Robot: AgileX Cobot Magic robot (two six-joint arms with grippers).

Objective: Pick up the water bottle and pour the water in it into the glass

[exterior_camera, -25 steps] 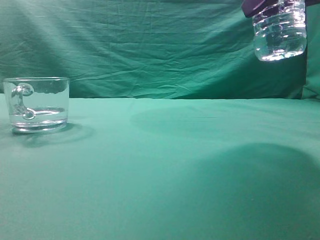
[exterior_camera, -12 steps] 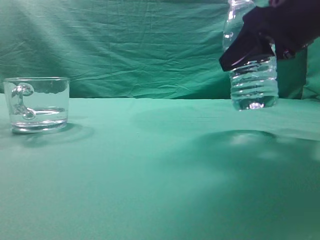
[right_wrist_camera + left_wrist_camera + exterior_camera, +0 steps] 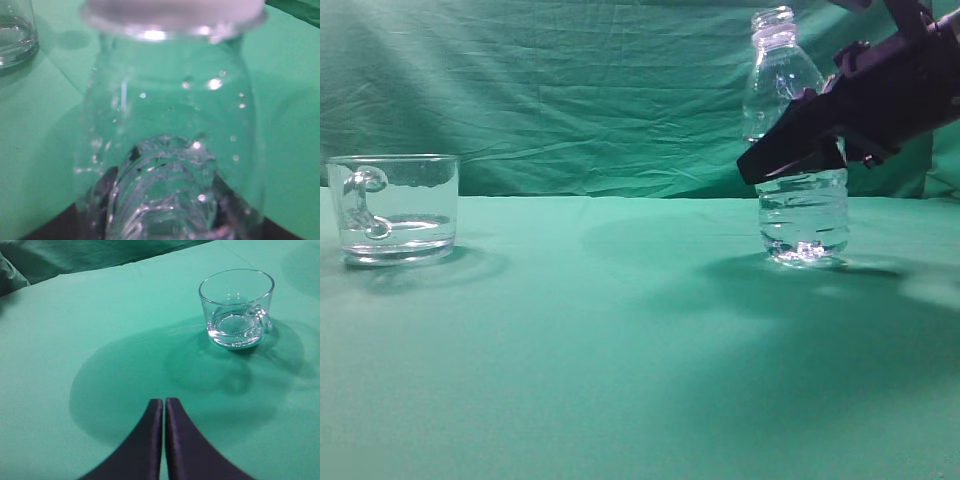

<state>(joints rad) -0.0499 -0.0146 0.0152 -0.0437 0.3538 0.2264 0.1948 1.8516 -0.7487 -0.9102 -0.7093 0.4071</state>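
At the right of the exterior view the water bottle (image 3: 798, 150) stands upright on the green cloth (image 3: 620, 350), its base touching the cloth and its open threaded neck near the top of the frame. The right gripper (image 3: 800, 150) reaches in from the upper right and crosses the bottle's middle, its dark fingers (image 3: 790, 143) lying along the body above the ribbed part; they sit against the bottle on both sides, but whether they are pressing it cannot be told. A little water (image 3: 805, 245) shows low in the bottle. In the right wrist view the bottle (image 3: 170, 150) fills the frame, droplets clinging inside its shoulder, with the rim at the top edge. The glass (image 3: 394, 208) sits at the far left of the exterior view, well apart from the bottle, upright, with clear liquid in its bottom. In the left wrist view the left gripper (image 3: 164, 407) rises from the bottom centre with its 2 fingers pressed together on nothing, and the glass (image 3: 237, 307) stands at the upper right, its handle toward the right edge.
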